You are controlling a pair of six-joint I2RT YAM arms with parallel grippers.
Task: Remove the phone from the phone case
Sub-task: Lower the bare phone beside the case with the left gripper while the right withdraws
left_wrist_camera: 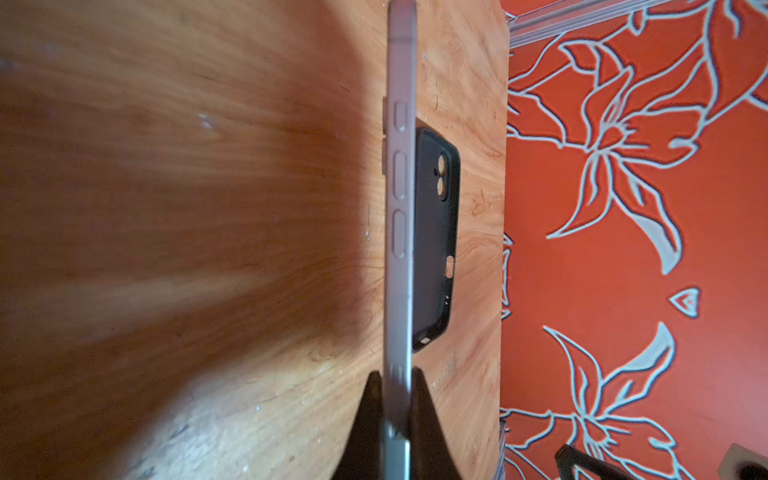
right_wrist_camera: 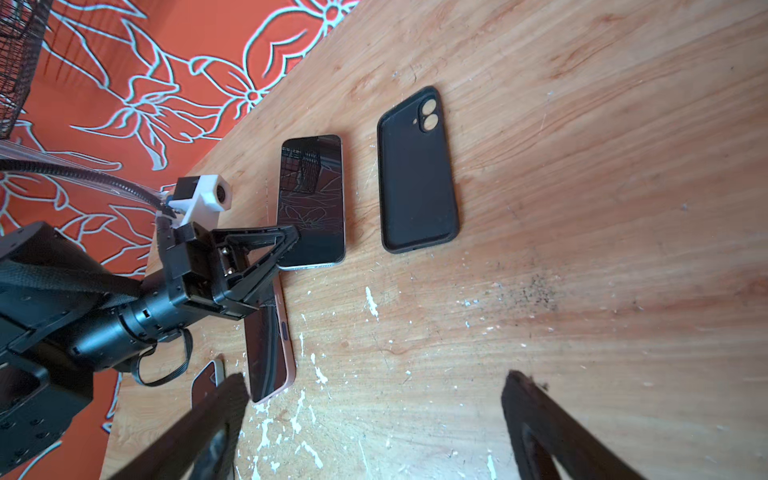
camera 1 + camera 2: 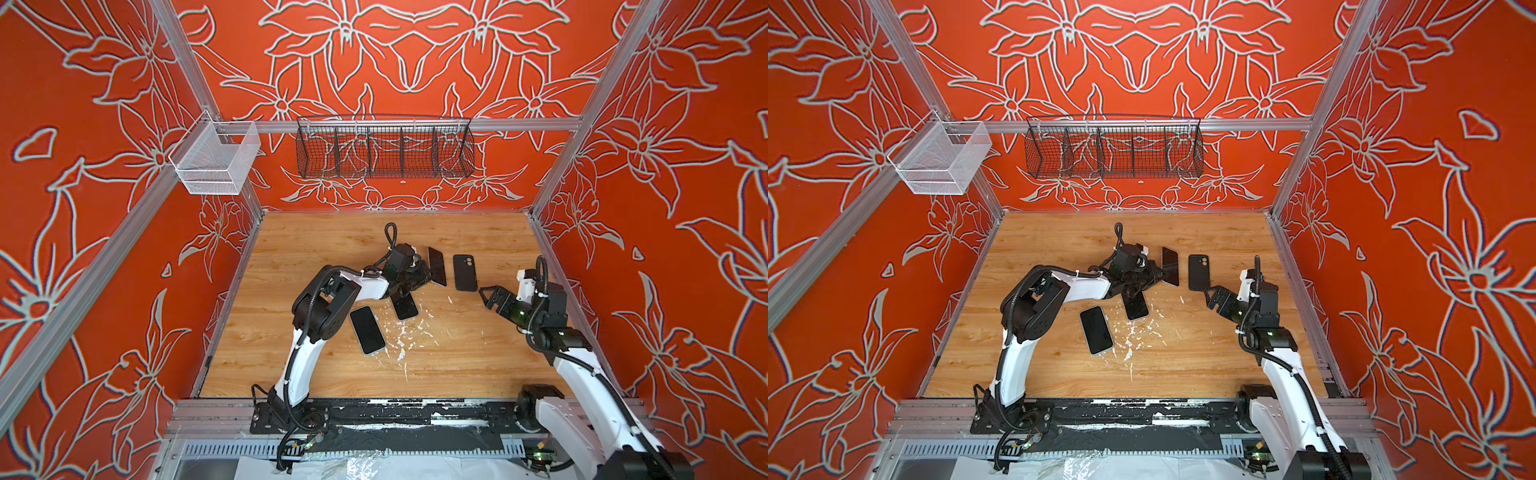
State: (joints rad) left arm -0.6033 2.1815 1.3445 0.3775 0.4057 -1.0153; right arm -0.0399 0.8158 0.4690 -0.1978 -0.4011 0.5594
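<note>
The phone (image 3: 437, 265), dark-screened with a pale metal rim, is out of its case and stands tilted on its long edge above the table. My left gripper (image 3: 429, 277) is shut on its lower end; in the left wrist view the fingers pinch the phone's rim (image 1: 398, 208) at both faces, left gripper (image 1: 397, 384). The empty black phone case (image 3: 464, 272) lies flat, hollow side up, just right of the phone, also visible as case (image 2: 415, 174) and case (image 1: 436, 232). My right gripper (image 3: 484, 297) hovers open near the case's near corner, nothing between its fingers, right gripper (image 2: 374, 376).
Two more phones lie screen up on the wooden table: a pink-edged phone (image 3: 405, 307) under the left wrist and a pale-rimmed phone (image 3: 368, 330) nearer the front. White paint flecks (image 3: 401, 340) mark the middle. A black wire basket (image 3: 384, 147) and a white mesh basket (image 3: 216, 160) hang on the walls.
</note>
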